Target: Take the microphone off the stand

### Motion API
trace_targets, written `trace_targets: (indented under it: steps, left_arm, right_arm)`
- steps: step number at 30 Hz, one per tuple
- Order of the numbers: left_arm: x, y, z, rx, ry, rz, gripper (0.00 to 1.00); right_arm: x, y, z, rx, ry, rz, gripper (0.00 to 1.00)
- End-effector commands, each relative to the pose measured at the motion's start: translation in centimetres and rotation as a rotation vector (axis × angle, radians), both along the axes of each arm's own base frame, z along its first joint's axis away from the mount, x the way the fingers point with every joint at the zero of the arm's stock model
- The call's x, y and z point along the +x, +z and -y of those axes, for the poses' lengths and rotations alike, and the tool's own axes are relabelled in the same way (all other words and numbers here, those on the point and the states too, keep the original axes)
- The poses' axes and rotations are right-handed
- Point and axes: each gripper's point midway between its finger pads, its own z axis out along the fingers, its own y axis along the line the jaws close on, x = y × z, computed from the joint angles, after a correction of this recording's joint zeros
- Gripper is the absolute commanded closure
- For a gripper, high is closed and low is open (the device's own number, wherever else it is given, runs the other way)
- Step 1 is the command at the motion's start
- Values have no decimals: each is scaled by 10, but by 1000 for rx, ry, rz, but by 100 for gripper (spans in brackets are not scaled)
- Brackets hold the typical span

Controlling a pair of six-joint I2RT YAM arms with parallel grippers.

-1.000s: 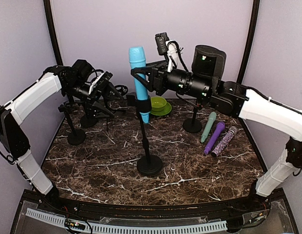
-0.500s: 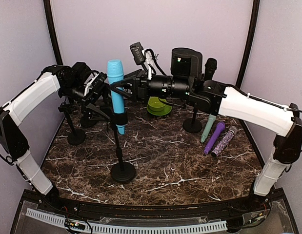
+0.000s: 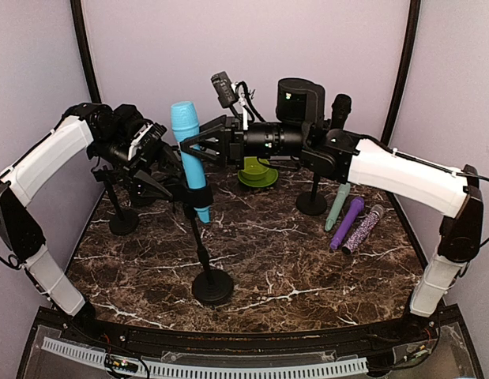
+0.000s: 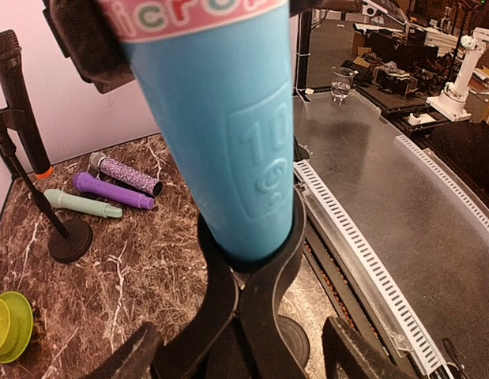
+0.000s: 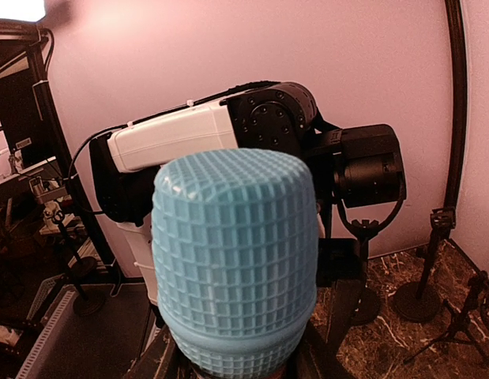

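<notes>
Findings, taken against the stand (image 3: 212, 286) as reference.

The dark marbled counter (image 3: 307, 268) carries every item. The right arm (image 3: 402, 178) reaches in from the right of the stand, level with its top. The left arm (image 3: 47, 154) comes in from the stand's left at about the same height.

The stand rests on its round base, and its pole leans leftward as it rises. Behind and to the right of it, a second stand (image 3: 311, 204) holds a black microphone (image 3: 340, 106). An empty stand (image 3: 123, 223) is set to the left of it.

The blue microphone (image 3: 189, 154) is seated in the stand, head up and tilted with the pole. The stand's clip (image 3: 201, 195) is clasped round its lower body.

The right fingers (image 3: 205, 130) are closed onto the blue microphone from the right, above the clip and just under the ribbed head. In the right wrist view that head fills the space between them.

The left fingers (image 4: 141, 355) are spread wide and hold nothing. In the left wrist view they flank the clip from below, and no contact is visible.

A green bowl (image 3: 258, 172) sits behind the stand. Well to the right of the stand, three loose microphones lie side by side: a mint one (image 3: 336, 205), a purple one (image 3: 347, 223) and a glittered one (image 3: 362, 229).
</notes>
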Motion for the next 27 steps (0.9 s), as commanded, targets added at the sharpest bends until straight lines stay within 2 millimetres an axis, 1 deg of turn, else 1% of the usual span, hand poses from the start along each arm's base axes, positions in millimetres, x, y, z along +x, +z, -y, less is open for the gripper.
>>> trace_targets:
  steps: [1,5,8,10,11,12,13,19,21,23,25,27]
  left_arm:
    - [-18,16,-3,-41,-25,-33,31]
    - [-18,14,1,-40,-36,-43,34]
    - [-19,10,1,-20,-40,-33,45]
    - [-18,7,0,-8,-39,-19,60]
    - [-17,6,0,-2,-40,-12,74]
    - [-15,6,1,2,-36,-6,84]
    - [-14,5,1,7,-31,-2,90]
    - [-3,13,4,-5,4,61,95]
    - [3,16,6,-10,23,89,96]
    - [10,19,7,-4,46,122,96]
    - [20,23,9,4,72,146,96]
    - [28,27,10,12,94,181,96]
  right_arm:
    - [-1,45,15,144,-5,92,100]
    - [0,45,16,145,-11,99,100]
    - [1,47,18,146,-18,102,100]
    - [3,48,20,149,-26,107,100]
    - [4,50,21,152,-32,109,100]
    - [4,53,23,158,-36,112,100]
    - [4,56,24,162,-42,116,100]
    - [5,89,40,230,-115,167,100]
    - [10,104,53,266,-180,179,100]
    - [10,128,74,322,-256,195,100]
    - [14,140,91,353,-330,195,100]
    - [25,145,108,363,-434,178,100]
